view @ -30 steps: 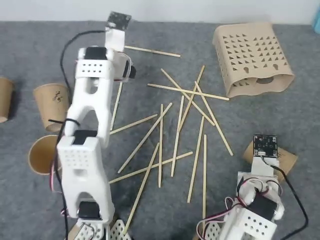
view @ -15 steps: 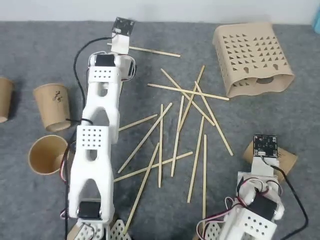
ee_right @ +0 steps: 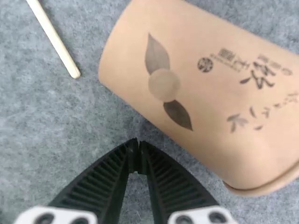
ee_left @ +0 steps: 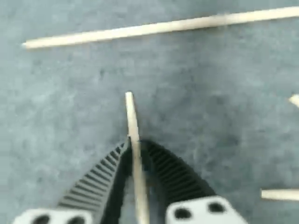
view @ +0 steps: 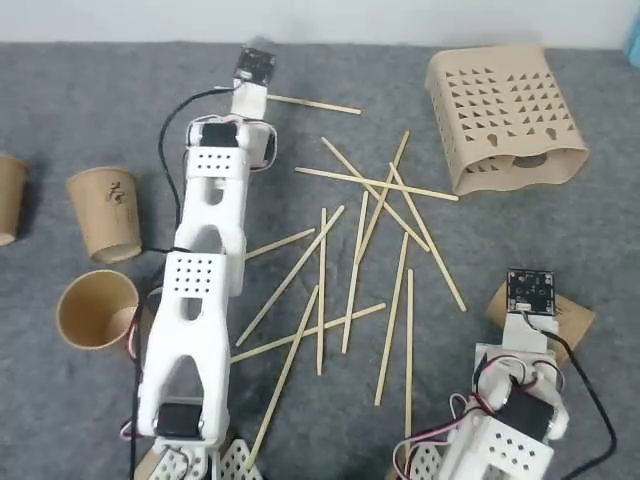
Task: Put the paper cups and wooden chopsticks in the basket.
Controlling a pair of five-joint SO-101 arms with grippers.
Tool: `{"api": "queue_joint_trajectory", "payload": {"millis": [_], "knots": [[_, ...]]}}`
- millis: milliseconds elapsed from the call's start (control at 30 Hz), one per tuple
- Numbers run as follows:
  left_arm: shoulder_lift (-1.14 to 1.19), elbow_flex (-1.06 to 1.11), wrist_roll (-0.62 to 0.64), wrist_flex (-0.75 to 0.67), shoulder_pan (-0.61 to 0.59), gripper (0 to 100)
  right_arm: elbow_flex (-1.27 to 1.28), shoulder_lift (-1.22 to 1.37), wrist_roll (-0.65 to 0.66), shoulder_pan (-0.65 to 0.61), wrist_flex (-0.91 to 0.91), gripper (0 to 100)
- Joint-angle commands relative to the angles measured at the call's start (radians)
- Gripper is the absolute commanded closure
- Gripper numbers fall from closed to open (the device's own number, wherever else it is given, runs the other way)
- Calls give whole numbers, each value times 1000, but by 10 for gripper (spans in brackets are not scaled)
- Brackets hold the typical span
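Observation:
My left gripper (ee_left: 134, 140) is shut on a wooden chopstick (ee_left: 131, 116), whose tip sticks out past the fingertips over the grey mat. Another chopstick (ee_left: 159, 28) lies crosswise just beyond it. In the high view the left arm (view: 210, 220) stretches toward the far side of the table. My right gripper (ee_right: 138, 143) is shut on nothing, its tips close beside a paper cup (ee_right: 201, 102) lying on its side. That cup (view: 572, 318) is at the near right. The tan perforated basket (view: 505, 115) lies on its side at the back right.
Several loose chopsticks (view: 360, 240) are strewn across the middle of the mat. Three more paper cups sit at the left: one on its side (view: 105, 213), one showing its open mouth (view: 92, 308), and one at the edge (view: 8, 197).
The left arm has swung to the right and come down a little, uncovering the cups at the left. The chopstick that lay beside it is now under the arm. The right arm is still.

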Motion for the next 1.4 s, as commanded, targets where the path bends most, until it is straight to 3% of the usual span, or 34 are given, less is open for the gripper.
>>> {"api": "queue_joint_trajectory", "payload": {"millis": [0,200,433,567,967,1367], "knots": [[-8,-67,-14,21,-5,987,-48,7,15,13,2,991],[-9,-280,-9,216,-5,987,-48,7,15,13,2,991],[-187,-268,43,315,6,987,-48,7,15,13,2,991],[-301,-269,163,318,6,988,-48,7,15,13,2,991],[-591,-269,347,324,6,989,-48,7,15,10,2,991],[-819,-271,391,292,-31,990,-48,7,15,12,2,991]]}}
